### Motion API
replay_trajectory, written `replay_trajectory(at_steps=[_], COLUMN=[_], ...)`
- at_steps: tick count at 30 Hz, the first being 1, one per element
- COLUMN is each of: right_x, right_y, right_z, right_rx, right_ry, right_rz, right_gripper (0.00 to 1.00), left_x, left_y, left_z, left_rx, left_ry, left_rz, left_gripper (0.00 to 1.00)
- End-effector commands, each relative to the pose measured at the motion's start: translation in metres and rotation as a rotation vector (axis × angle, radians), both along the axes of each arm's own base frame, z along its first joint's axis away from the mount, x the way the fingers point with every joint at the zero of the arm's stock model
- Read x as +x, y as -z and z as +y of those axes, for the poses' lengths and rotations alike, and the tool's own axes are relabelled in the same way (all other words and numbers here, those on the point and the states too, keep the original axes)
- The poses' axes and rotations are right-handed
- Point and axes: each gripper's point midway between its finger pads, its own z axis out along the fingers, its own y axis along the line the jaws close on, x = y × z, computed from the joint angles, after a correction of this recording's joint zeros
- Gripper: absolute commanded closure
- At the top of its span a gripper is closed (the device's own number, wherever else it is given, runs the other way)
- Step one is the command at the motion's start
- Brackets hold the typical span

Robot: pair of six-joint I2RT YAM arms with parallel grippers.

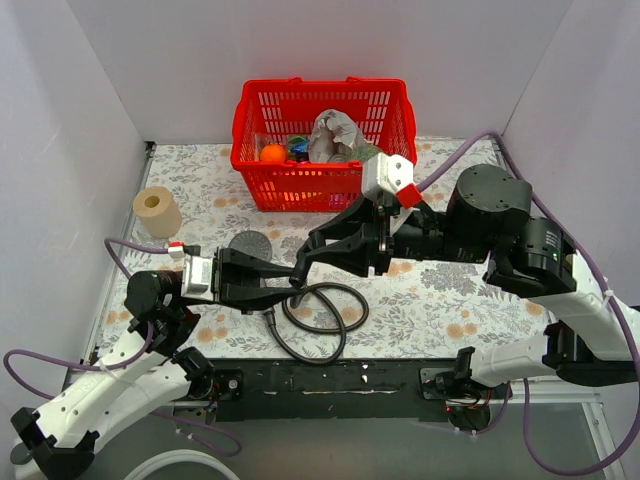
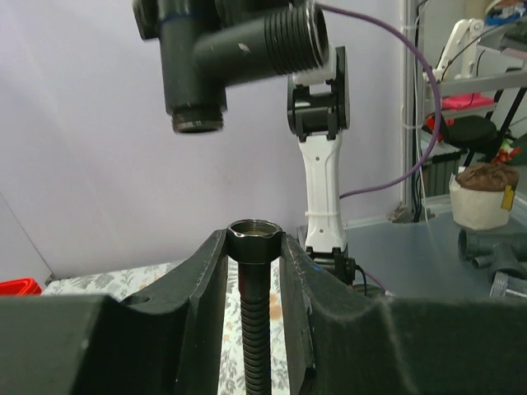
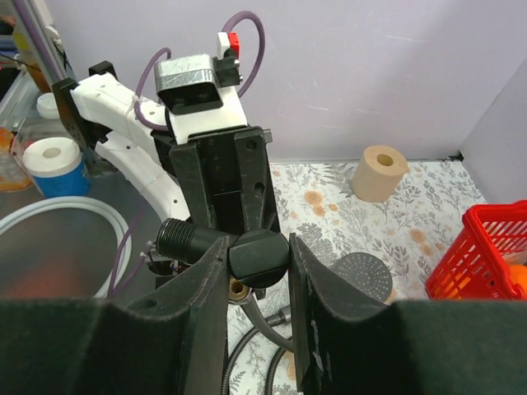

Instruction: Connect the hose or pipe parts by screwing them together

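Shower hose (image 2: 256, 337): dark and corrugated, the largest loose item. Its coils lie on the table (image 1: 440, 310) just ahead of the arm bases. One end is lifted clear and rises between my left fingers.

Hand shower (image 1: 250, 243): grey, with its round head flat on the table beside the left arm. Nothing holds it, and I cannot make out its handle. Risk: I may be mating the hose to the wrong part while this one sits out.

Right gripper (image 3: 257, 251): clenched around the black fitting. Risk: the grip is on a rounded body, so turning force could make the fitting slip or roll.

Left gripper (image 2: 254, 244): clenched on the end nut, whose mouth faces up. Risk: a pinned nut cannot spin, so any screwing would wind the hose instead and drag the coils.

Black fitting (image 2: 247, 45): a branched pipe piece hanging above the nut, clearly apart from it. Its threaded end (image 2: 292, 39) points sideways, and its plain port sits off to one side of the nut. This is the chief risk, as I judge it: closing in on these crossed axes would jam or cross the threads.

End nut (image 2: 254, 230): the smallest item, open and screwed onto nothing.
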Motion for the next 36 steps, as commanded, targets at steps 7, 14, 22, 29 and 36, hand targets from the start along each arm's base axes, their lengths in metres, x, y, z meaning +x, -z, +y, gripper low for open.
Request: replay_trajectory(at_steps=[7,14,22,29,36], right_x=[-0.021,-0.024,-0.024,-0.026,-0.025], right_y=[-0.041,-0.040,-0.031,-0.019,-0.012], right_z=[-0.001,0.004,0.017,0.018,0.014], right_rx=[0.103,0.084,0.040,-0.021,-0.058], right_ry=[-0.109,-0.132,-0.151,-0.166,-0.155], right_rz=[-0.029,-0.024,-0.009,0.013,0.032], right_gripper=[0.99,0.99,0.99,0.99,0.99], left_x=[0.003,-0.003,-0.006,-0.010,-0.015], left_y=[-0.058,-0.059,-0.055,-0.054,-0.055], left_z=[0.014,0.015,0.014,0.014,0.015], left_rx=[-0.161,-0.156,-0.142,-0.134,-0.124], left_ry=[0.015,0.046,0.062,0.076,0.093], left_rz=[0.250,0.265,0.263,0.240,0.217], left_gripper=[1.00,1.00,1.00,1.00,1.00])
